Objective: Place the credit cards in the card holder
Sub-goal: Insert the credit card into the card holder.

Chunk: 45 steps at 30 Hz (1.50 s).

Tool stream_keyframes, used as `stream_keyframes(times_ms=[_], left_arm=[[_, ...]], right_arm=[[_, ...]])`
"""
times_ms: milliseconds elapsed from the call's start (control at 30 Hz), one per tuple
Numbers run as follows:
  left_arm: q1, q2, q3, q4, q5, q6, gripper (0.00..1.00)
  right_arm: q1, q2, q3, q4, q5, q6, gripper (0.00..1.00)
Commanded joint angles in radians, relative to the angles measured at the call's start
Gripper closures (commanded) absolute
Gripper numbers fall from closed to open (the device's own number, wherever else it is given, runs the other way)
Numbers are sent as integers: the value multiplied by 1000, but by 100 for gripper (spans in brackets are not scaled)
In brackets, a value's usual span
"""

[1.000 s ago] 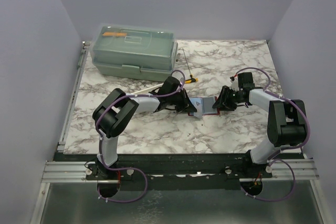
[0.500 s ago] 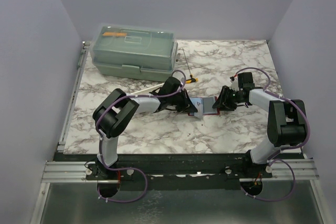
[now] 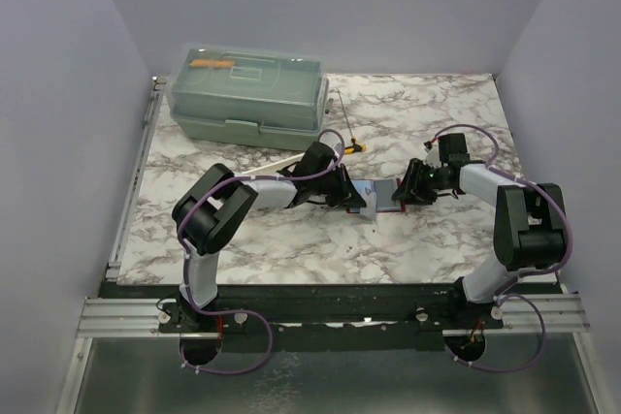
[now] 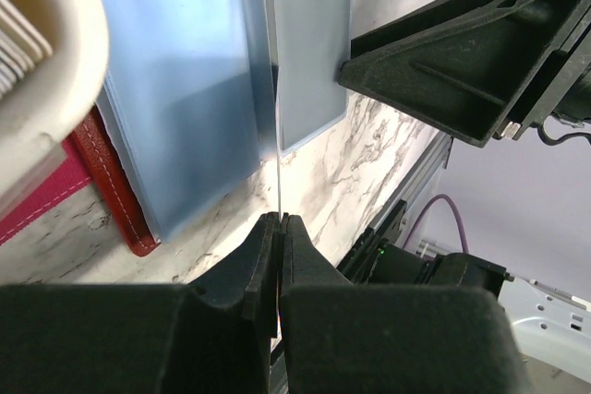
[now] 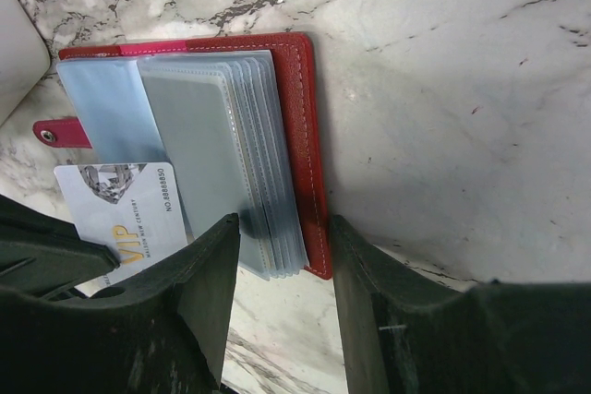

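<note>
**At mid-table, a card poised beside the open holder**

Between the two arms, the card [image 5: 115,214], silvery and marked VIP, is pinched at one end by the left hand [image 4: 280,220], whose fingers are closed tight on it. It is held low and alongside the open page, most likely so that it can slide lengthwise into a pocket. Whether its far edge has entered one, I cannot tell.

The red card holder [image 5: 300,136] lies open and flat on the table [image 3: 427,123], its clear sleeves [image 5: 245,136] stacked against the right-hand cover. The right hand [image 5: 284,228] straddles the near end of that stack at a middling spread, one finger on each side, clamping nothing that I can see. By my reading it is there to steady the holder and keep the spare sleeves together, so that nothing skids when the card is pushed in.

A green lidded box [image 3: 247,94] stands well apart at the back and plays no part here.
</note>
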<state>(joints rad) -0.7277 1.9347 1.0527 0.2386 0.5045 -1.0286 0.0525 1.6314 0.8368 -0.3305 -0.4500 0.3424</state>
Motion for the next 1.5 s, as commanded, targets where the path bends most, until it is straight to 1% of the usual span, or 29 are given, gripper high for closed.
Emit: stream_keyframes(times_ms=[0, 333, 433, 567, 633, 767, 900, 967, 1033, 1100, 1133, 1167, 1233, 1333, 1400, 1467], left_arm=[[0, 35, 21, 19, 16, -9, 100], [20, 56, 38, -13, 12, 1, 100], [23, 39, 46, -72, -20, 26, 100], [20, 5, 36, -108, -36, 52, 100], [19, -28, 29, -111, -33, 80, 100], [18, -117, 35, -122, -12, 143, 100], [24, -194, 58, -142, -5, 147, 100], [24, -224, 62, -139, 3, 139, 100], [24, -254, 51, -106, 7, 125, 100], [25, -282, 31, -44, 4, 96, 100], [28, -294, 20, -9, 3, 79, 100], [29, -308, 8, 24, 0, 61, 100], [34, -331, -20, 102, -11, 17, 100], [38, -360, -51, 200, -23, -40, 100], [40, -377, -62, 234, -30, -61, 100], [39, -390, -74, 273, -28, -82, 100]], right_arm=[[14, 51, -19, -44, 49, -21, 52], [15, 54, -22, -42, 45, -20, 52], [15, 50, -22, -44, 48, -21, 52], [17, 47, -22, -46, 48, -22, 52], [18, 12, -30, -38, 70, -19, 51], [18, -92, -18, -56, 105, -20, 41], [18, -174, 25, -123, 104, -37, 37], [20, -220, 29, -143, 57, -50, 36], [25, -267, 19, -130, -69, -46, 33], [26, -316, -7, -68, -242, 2, 32], [27, -347, -29, -8, -319, 48, 31], [27, -379, -54, 53, -391, 102, 30], [29, -459, -110, 217, -485, 247, 27], [30, -527, -182, 480, -563, 456, 25], [33, -544, -214, 617, -588, 576, 24], [36, -546, -239, 720, -599, 664, 26]])
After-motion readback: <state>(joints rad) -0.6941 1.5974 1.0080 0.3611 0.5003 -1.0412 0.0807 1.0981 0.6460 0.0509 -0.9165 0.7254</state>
